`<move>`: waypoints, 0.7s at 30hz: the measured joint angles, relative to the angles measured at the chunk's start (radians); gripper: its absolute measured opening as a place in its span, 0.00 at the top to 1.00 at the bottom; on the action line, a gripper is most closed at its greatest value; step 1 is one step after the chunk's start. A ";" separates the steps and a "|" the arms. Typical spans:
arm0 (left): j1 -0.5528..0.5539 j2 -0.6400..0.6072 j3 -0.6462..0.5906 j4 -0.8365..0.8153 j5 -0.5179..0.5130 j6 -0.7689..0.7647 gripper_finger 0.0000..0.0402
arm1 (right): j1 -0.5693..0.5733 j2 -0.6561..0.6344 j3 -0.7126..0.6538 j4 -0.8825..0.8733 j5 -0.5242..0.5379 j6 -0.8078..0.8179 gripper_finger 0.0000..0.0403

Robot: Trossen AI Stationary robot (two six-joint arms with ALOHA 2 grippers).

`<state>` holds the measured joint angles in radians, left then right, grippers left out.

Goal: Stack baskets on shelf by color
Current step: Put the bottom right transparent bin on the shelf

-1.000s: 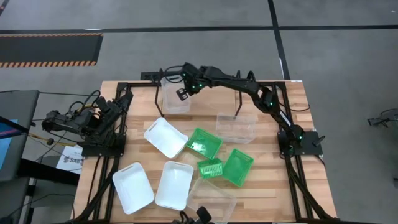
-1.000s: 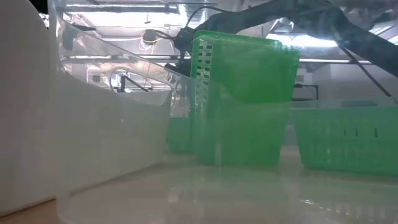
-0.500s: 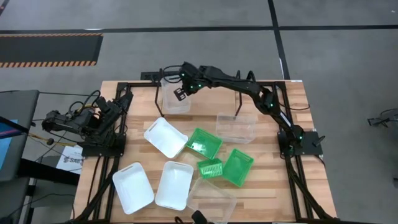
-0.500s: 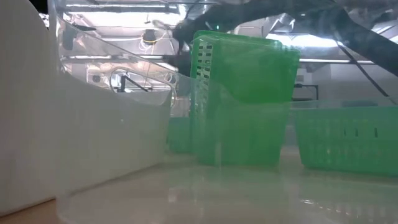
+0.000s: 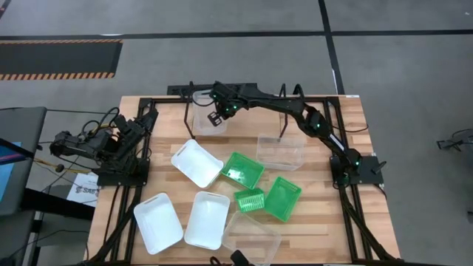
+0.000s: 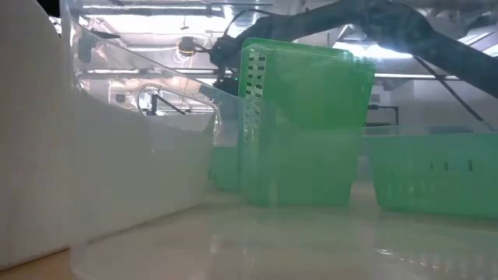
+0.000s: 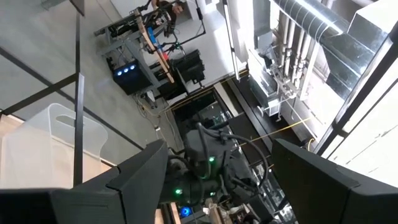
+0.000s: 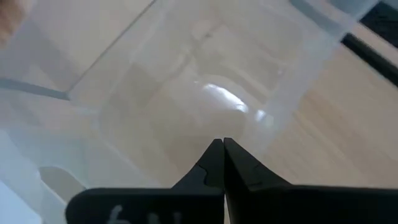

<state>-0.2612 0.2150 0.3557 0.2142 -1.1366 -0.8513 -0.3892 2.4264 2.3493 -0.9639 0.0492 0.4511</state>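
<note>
Seen from above, a wooden slatted table (image 5: 325, 236) holds a low black metal-rod shelf (image 5: 284, 118) at its far edge, with a clear rectangular plastic basket (image 5: 201, 118) on the shelf's left end and the right gripper (image 5: 216, 117) reaching over that basket. Nearer than the shelf lie another clear basket (image 5: 280, 151), three white opaque baskets (image 5: 196, 162) and three green lattice baskets (image 5: 243, 171), scattered, with a third clear basket (image 5: 251, 235) farthest from it. The left gripper (image 5: 63, 142) is held folded high to the shelf's left, over the table's left edge.
</note>
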 joint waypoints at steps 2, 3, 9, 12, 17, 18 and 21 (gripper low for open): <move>0.000 0.000 0.000 0.000 0.000 0.000 0.31 | 0.003 0.000 0.000 0.000 0.023 0.001 0.96; 0.000 0.000 0.000 0.000 0.000 0.000 0.31 | 0.003 0.000 0.000 -0.001 0.027 0.001 0.96; 0.000 0.000 0.000 -0.001 0.000 0.001 0.31 | 0.004 -0.007 0.000 -0.047 0.031 0.027 0.97; 0.000 0.000 0.000 -0.010 0.000 0.001 0.31 | 0.009 -0.008 0.000 -0.058 0.033 0.024 0.97; 0.000 0.000 0.000 -0.021 0.006 -0.006 0.31 | 0.023 -0.040 -0.001 -0.065 0.032 0.022 0.96; 0.000 0.000 0.000 -0.022 0.005 -0.006 0.31 | 0.028 -0.052 0.001 -0.061 0.033 0.022 0.96; 0.000 0.000 0.000 -0.023 0.005 -0.006 0.31 | 0.041 -0.090 0.002 -0.078 0.033 -0.013 0.96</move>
<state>-0.2614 0.2150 0.3557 0.1909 -1.1313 -0.8574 -0.3484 2.3364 2.3516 -1.0420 0.0818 0.4386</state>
